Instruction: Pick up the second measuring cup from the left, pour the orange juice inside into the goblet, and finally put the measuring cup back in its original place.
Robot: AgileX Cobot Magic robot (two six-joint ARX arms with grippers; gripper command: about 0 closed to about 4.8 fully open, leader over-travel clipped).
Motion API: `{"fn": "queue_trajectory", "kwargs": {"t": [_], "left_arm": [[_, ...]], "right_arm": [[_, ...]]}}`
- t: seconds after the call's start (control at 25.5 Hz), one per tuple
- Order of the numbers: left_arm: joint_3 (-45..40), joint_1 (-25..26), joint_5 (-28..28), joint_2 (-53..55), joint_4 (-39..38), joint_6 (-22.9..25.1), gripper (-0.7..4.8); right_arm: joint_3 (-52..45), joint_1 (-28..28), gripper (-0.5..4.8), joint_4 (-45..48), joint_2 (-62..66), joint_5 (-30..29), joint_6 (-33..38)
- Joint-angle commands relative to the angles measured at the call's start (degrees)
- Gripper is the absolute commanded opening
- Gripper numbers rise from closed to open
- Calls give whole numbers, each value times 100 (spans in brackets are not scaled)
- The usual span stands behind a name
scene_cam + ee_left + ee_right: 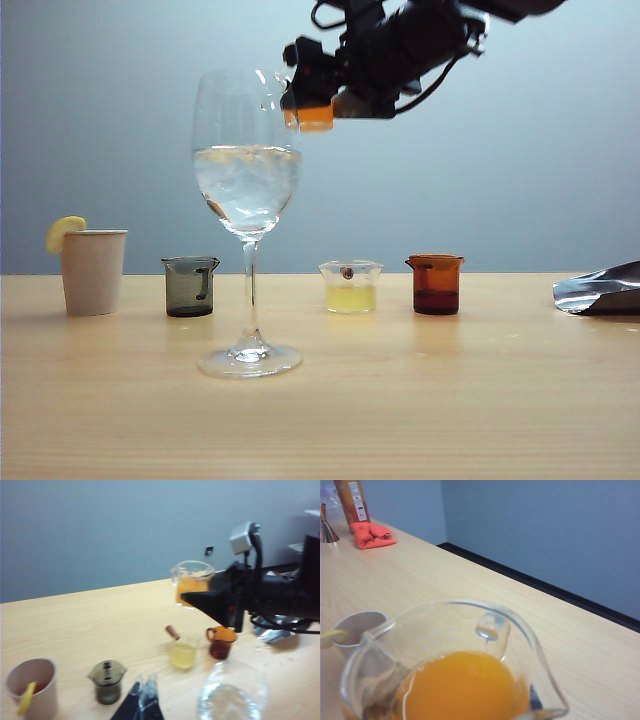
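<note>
**Cup at the goblet's rim, lip still to be turned in**

My right fingers [312, 100] are clamped on the second measuring cup from the left [315, 117], held high off the desk [400, 400] beside the top of the goblet [247, 180]. From my right wrist the cup [455, 665] sits directly in front of me, close to upright, with the orange juice [462, 687] lying fairly level inside it, so I judge that nothing has been poured yet. The left wrist view shows the same cup [192, 582] gripped at the end of my right arm, above the row of cups on the desk.

What matters next is that the goblet's open mouth lies just beside the cup, on the side away from my right arm, with its rim above the cup's base. The cup's axis runs near vertical; tipping the lip towards the bowl should send juice in, provided the lip clears the rim first.

My left fingers [141, 702] hang well back over the near edge of the desk, holding nothing; they are closed. The right arm is plainly the nearer.
</note>
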Motion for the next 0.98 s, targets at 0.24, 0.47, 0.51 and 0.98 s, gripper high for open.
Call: {"fn": "queue_trajectory", "kwargs": {"t": [0.24,0.47,0.51,0.98], "left_arm": [[48,-1346,-1016,4,-138,-55,-6],[55,-2017,-1526,7,-503,-83,-6],[55,-2050,-1523,7,-568,-129,-6],[398,-2096,-975,358,-1797,-424,-6]], "right_arm": [[17,17,236,-684,-531,-407,-90],[-293,17,220,-774,-890,-387,-170],[-356,17,220,-776,-940,-387,-173],[-852,72,219,-1051,-1558,-667,-533]]}}
